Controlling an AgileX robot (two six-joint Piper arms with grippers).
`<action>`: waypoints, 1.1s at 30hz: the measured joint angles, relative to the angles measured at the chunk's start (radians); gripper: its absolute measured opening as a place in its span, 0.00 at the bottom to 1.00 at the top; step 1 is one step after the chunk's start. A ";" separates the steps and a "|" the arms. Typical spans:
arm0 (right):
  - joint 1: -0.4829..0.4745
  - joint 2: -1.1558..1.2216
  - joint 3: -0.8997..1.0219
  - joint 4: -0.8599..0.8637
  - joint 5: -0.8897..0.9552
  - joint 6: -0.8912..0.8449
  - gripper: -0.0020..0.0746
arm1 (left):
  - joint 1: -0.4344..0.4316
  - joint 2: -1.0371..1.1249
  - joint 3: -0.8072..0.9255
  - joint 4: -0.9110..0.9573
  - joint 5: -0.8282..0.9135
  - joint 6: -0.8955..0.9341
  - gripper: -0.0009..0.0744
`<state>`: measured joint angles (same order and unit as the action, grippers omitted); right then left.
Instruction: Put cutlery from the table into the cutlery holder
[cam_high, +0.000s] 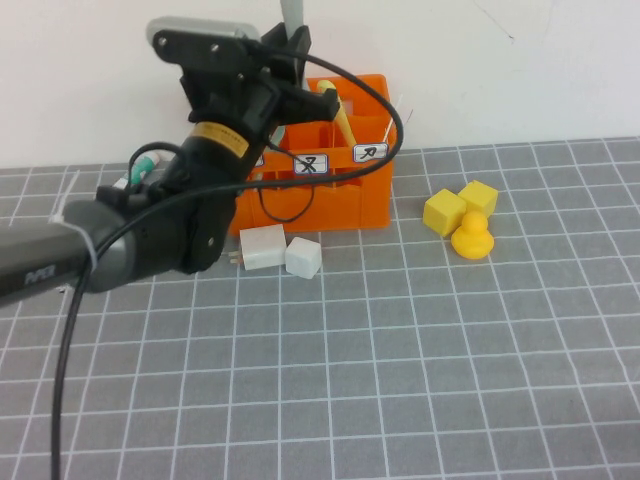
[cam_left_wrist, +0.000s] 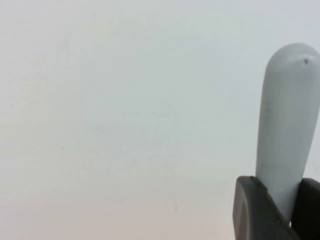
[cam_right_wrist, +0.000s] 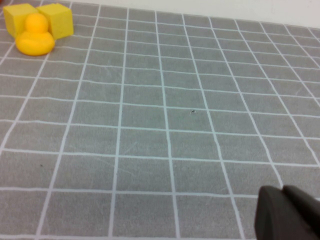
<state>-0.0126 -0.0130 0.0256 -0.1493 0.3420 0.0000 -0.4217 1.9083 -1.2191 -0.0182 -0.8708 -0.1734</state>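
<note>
The left pincer (cam_high: 290, 45) is gripping the grey fork (cam_left_wrist: 289, 125) upright above the orange cutlery holder (cam_high: 330, 205). A yellow-handled utensil (cam_high: 338, 112) is already standing inside. The right pincer (cam_right_wrist: 287, 212) is hovering over the desk (cam_right_wrist: 165, 125); it is fully shut.

The orange cutlery holder (cam_high: 330, 160) stands at the far edge of the tabletop (cam_high: 400, 380), against the wall. The left pincer (cam_high: 290, 45) hangs over its left part, clamped on the grey fork (cam_high: 291, 14), and the left arm (cam_high: 150, 230) blocks the approach from that side. A yellow-handled utensil (cam_high: 338, 110) already stands inside. Just in front of the holder lie a white plug (cam_high: 262, 248) and a white cube (cam_high: 303, 257). To its right sit two yellow blocks (cam_high: 460, 205) and a yellow duck (cam_high: 472, 238). Nearer ground lies open; the right pincer (cam_right_wrist: 287, 215) hovers there.
</note>
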 joint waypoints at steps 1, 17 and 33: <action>0.000 0.000 0.000 0.000 0.000 0.000 0.02 | 0.000 0.008 -0.019 -0.001 0.017 0.012 0.18; 0.000 0.000 0.000 0.000 0.000 0.000 0.02 | 0.012 0.107 -0.088 -0.030 0.164 0.069 0.41; 0.000 0.000 0.000 0.000 0.000 0.000 0.02 | 0.012 -0.220 0.101 -0.032 0.224 0.173 0.04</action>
<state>-0.0126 -0.0130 0.0256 -0.1493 0.3420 0.0000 -0.4094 1.6887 -1.1186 -0.0502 -0.6471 0.0000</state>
